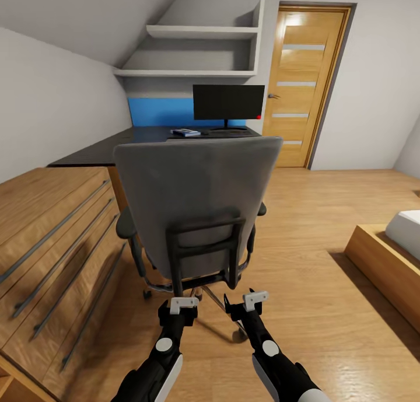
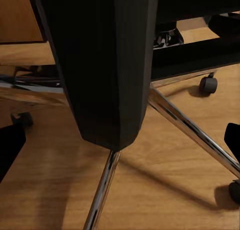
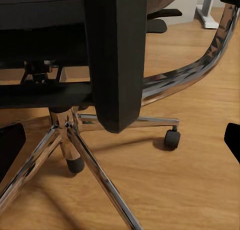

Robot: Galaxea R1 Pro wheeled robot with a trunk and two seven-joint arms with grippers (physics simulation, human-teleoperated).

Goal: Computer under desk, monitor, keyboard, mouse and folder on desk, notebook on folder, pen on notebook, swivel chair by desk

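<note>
The swivel chair (image 1: 195, 198) stands right before me, its tall grey back toward me. Both grippers are at the black frame behind that back. My left gripper (image 1: 184, 304) is open, its fingers (image 2: 9, 152) on either side of the left black post (image 2: 107, 65). My right gripper (image 1: 252, 300) is open the same way around the right post (image 3: 117, 55). Beyond the chair, the black desk (image 1: 99, 151) carries the monitor (image 1: 228, 102) and a blue folder (image 1: 186, 133) with something small and dark on it. The computer, keyboard, mouse and pen are hidden or too small to tell.
A light wooden chest of drawers (image 1: 52, 244) runs close along the left. A wooden bed frame (image 1: 382, 265) stands at the right and a door (image 1: 303, 81) at the back. Open wood floor (image 1: 315, 215) lies right of the chair. The chrome chair legs (image 3: 100, 175) spread below.
</note>
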